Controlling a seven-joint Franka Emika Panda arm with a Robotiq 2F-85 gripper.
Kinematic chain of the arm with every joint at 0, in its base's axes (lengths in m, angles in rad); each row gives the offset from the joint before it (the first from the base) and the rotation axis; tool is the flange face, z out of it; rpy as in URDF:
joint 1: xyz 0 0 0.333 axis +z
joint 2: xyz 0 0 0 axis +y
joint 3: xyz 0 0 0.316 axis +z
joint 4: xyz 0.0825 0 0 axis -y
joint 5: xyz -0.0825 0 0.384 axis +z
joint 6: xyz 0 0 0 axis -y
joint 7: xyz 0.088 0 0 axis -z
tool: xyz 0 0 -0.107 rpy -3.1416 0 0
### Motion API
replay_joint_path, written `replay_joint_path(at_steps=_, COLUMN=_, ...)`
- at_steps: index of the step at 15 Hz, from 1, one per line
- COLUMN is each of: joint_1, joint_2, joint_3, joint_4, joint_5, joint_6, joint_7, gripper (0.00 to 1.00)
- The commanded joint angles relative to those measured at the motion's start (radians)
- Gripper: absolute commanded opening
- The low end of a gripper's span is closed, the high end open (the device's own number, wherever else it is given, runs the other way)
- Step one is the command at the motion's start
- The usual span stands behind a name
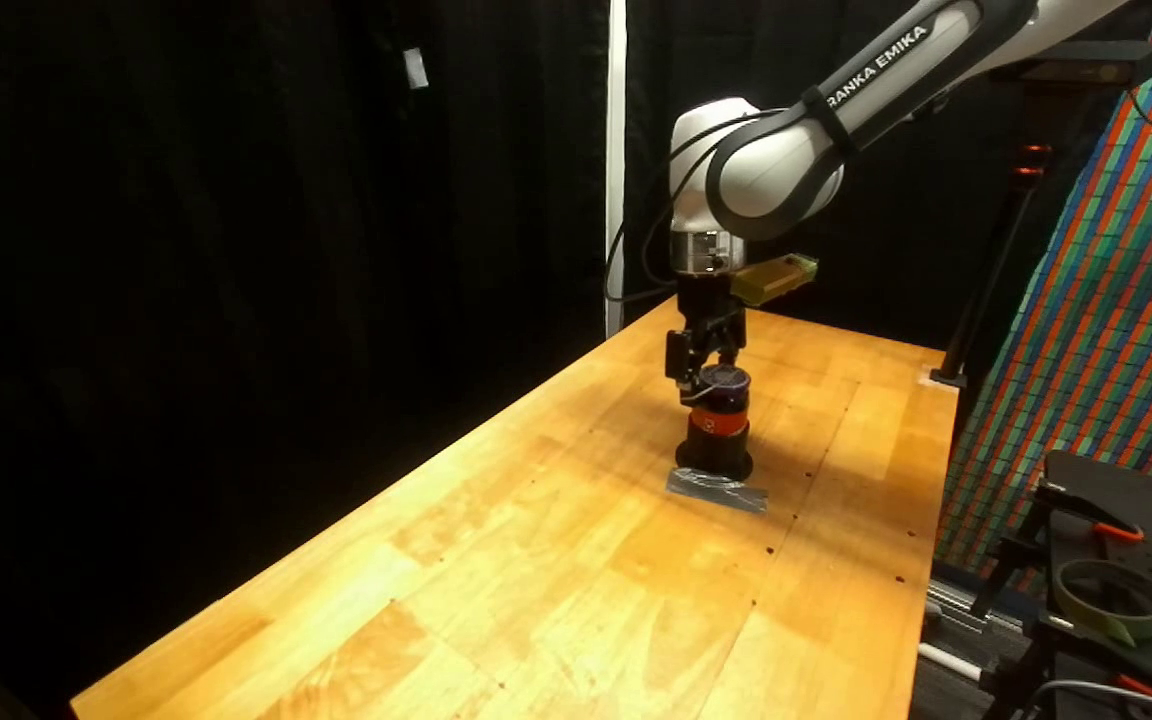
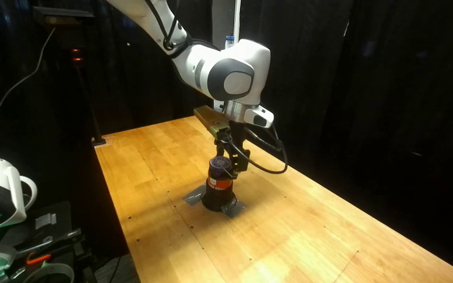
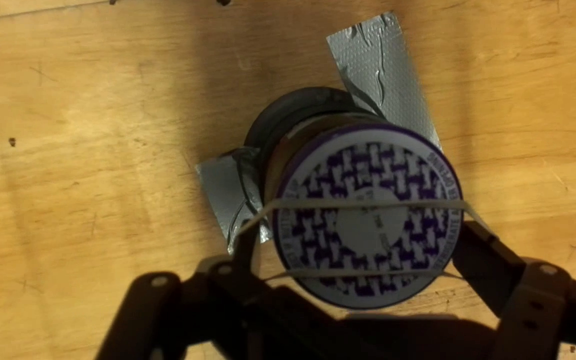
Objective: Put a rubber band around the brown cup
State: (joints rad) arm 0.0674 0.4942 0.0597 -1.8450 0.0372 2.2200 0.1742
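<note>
The brown cup (image 1: 719, 423) is a dark upright cylinder with an orange-red band and a pale, purple-patterned top; it shows in both exterior views (image 2: 219, 184). In the wrist view, its round top (image 3: 373, 237) fills the middle. My gripper (image 3: 363, 245) is open, with one finger on each side of the cup near its top. A pale rubber band (image 3: 368, 204) is stretched between the fingers. Its two strands run across the lid and bend down at the lid's edges towards the fingers. The gripper (image 1: 706, 378) also shows in an exterior view; the finger undersides are hidden.
The cup stands on a wider dark base, with grey tape (image 3: 393, 75) holding it to the wooden table (image 1: 556, 600). Another tape strip (image 2: 234, 208) lies at the base's side. A black post (image 1: 976, 290) stands at the table's far corner. A side cart (image 1: 1126, 540) holds tools.
</note>
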Motion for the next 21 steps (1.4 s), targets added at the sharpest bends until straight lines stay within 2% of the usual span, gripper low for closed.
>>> replay_joint_path(at_steps=1, joint_1=0.027, joint_2=0.036, joint_3=-0.016, joint_4=0.041, joint_5=-0.023, joint_6=0.045, joint_7=0.001, gripper=1.0)
replay_joint_path(at_steps=8, joint_1=0.043, joint_2=0.053, joint_3=-0.035, joint_4=0.067, joint_5=-0.059, joint_6=0.005, joint_7=0.017, gripper=1.0)
replay_joint_path(at_steps=17, joint_1=0.065, joint_2=0.126, joint_3=-0.054, joint_4=0.125, joint_5=-0.094, joint_6=0.03, joint_7=0.049, gripper=1.0)
replay_joint_path(at_steps=21, joint_1=0.067, joint_2=0.115, joint_3=-0.057, joint_4=0.103, joint_5=-0.091, joint_6=0.017, joint_7=0.051, gripper=1.0)
